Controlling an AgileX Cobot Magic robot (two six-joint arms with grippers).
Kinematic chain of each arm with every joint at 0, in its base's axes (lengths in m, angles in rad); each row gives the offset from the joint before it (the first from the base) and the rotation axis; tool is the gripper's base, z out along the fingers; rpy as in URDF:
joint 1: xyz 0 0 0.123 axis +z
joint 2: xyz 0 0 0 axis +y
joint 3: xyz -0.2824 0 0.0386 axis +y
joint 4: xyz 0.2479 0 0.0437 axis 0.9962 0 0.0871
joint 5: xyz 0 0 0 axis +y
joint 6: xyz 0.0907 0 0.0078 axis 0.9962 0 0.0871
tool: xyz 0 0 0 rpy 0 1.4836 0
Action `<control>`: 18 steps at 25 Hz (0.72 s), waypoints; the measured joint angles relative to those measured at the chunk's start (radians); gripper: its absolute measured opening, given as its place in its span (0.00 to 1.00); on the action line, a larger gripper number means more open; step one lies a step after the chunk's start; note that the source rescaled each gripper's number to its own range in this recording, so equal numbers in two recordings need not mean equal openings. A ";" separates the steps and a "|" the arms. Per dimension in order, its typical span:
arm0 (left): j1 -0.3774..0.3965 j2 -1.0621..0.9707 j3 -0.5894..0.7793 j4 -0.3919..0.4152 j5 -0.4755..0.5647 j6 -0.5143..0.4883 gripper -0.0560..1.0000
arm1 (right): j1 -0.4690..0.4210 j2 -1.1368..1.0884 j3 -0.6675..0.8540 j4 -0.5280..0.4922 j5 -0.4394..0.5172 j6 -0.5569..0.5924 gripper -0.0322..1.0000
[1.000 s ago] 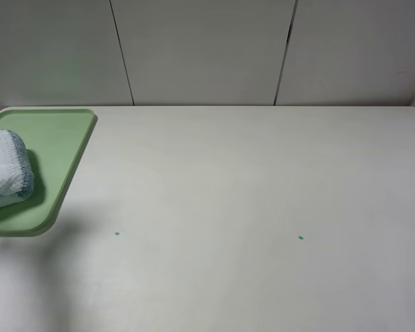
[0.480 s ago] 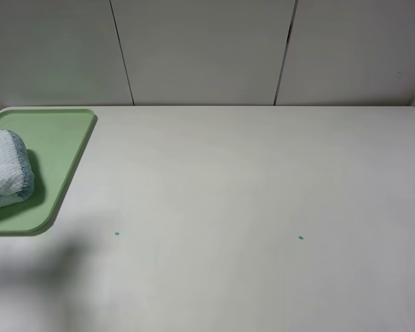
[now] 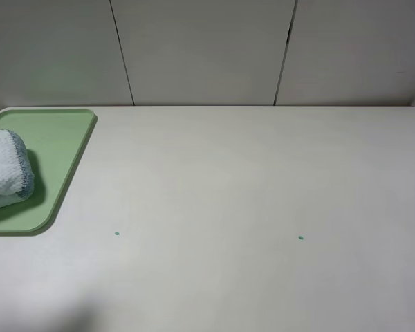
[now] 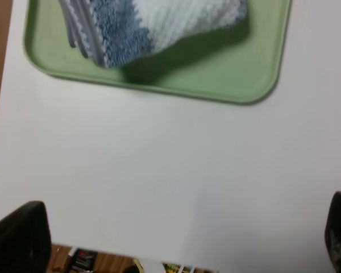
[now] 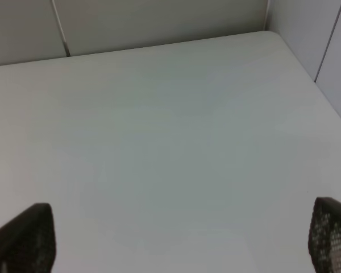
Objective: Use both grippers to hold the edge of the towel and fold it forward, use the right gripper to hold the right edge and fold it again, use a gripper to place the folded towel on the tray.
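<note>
The folded towel (image 3: 5, 169) lies on the light-green tray (image 3: 62, 149) at the table's far left, partly cut off by the frame edge. In the left wrist view the towel (image 4: 159, 25) shows blue and whitish stripes and its grey hem, resting inside the tray (image 4: 227, 74). My left gripper (image 4: 182, 242) hovers well away from the tray over bare table, open, fingertips (image 4: 20, 239) far apart with nothing between them. My right gripper (image 5: 179, 239) is also open and empty over bare table. Neither arm appears in the exterior high view.
The white table (image 3: 249, 180) has two small green dots (image 3: 117, 234) (image 3: 301, 237). White wall panels (image 3: 200, 48) close the back and the right side (image 5: 324, 51). The table's near edge (image 4: 119, 259) shows in the left wrist view, with floor clutter beyond.
A shadow on the table at the lower left has slid down and almost out of the exterior high view. Towel and tray have not moved.
</note>
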 joint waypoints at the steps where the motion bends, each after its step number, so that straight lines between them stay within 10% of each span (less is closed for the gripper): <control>1: 0.000 -0.040 -0.001 -0.004 0.002 0.007 1.00 | 0.000 0.000 0.000 0.000 0.000 0.000 1.00; 18: -0.061 -0.589 0.129 -0.250 0.003 0.144 1.00 | 0.000 0.000 0.000 0.000 0.000 0.000 1.00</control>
